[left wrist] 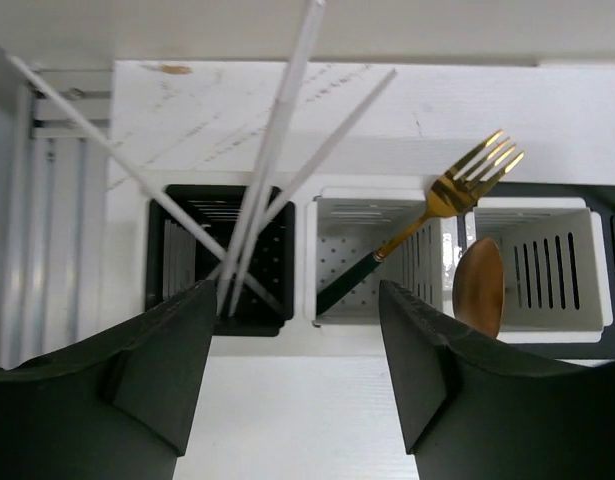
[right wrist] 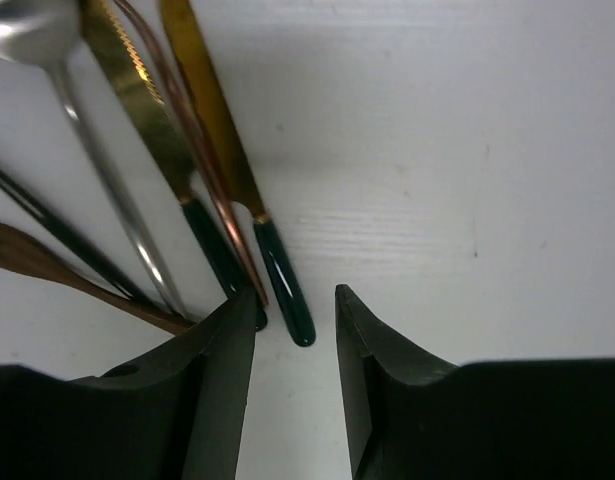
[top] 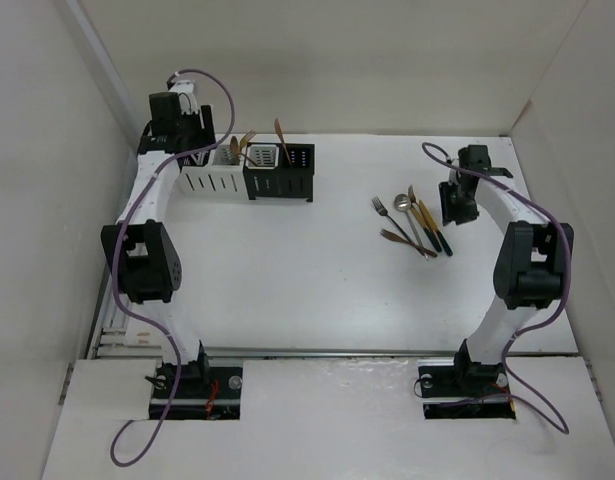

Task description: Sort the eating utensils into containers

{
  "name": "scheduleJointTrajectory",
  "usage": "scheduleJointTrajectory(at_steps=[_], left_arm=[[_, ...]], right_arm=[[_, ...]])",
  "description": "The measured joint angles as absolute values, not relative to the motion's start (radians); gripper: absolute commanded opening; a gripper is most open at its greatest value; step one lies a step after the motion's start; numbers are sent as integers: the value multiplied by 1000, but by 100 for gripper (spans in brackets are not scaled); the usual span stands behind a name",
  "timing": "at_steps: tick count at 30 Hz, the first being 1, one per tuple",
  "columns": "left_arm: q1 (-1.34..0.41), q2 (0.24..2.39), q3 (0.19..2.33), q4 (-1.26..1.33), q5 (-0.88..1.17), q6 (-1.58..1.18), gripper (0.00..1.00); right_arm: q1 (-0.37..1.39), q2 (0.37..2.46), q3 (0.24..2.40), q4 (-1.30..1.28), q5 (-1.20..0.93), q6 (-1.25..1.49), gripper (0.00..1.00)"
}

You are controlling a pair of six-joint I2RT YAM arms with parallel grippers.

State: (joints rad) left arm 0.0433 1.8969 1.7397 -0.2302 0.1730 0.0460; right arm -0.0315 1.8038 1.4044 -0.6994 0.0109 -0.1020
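The containers (top: 249, 178) stand in a row at the back left, a white pair and a black pair. In the left wrist view a dark caddy (left wrist: 177, 300) holds several white chopsticks (left wrist: 277, 130). A white caddy (left wrist: 332, 260) holds a gold fork (left wrist: 457, 185), and a copper spoon (left wrist: 479, 285) stands in the one beside it. My left gripper (top: 182, 125) hangs above them, open and empty (left wrist: 297, 330). Loose utensils (top: 412, 222) lie at the right. My right gripper (top: 455, 212) is open, low over them (right wrist: 295, 310), its jaws on either side of the green handle end of a gold knife (right wrist: 282, 280).
Beside the gold knife lie a serrated gold knife (right wrist: 137, 90), a copper handle (right wrist: 202, 170), a silver spoon (right wrist: 97, 170) and a copper fork (right wrist: 47, 265). White walls close in the table on three sides. A slotted rail (left wrist: 47, 220) runs along the left edge.
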Motion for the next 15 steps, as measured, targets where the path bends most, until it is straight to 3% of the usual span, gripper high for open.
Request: scheduleJointTrajectory(at_steps=[15], left_arm=[[92, 1754, 1797, -387, -43, -73, 66]], right_arm=[[-51, 1886, 1341, -749, 53, -102, 42]])
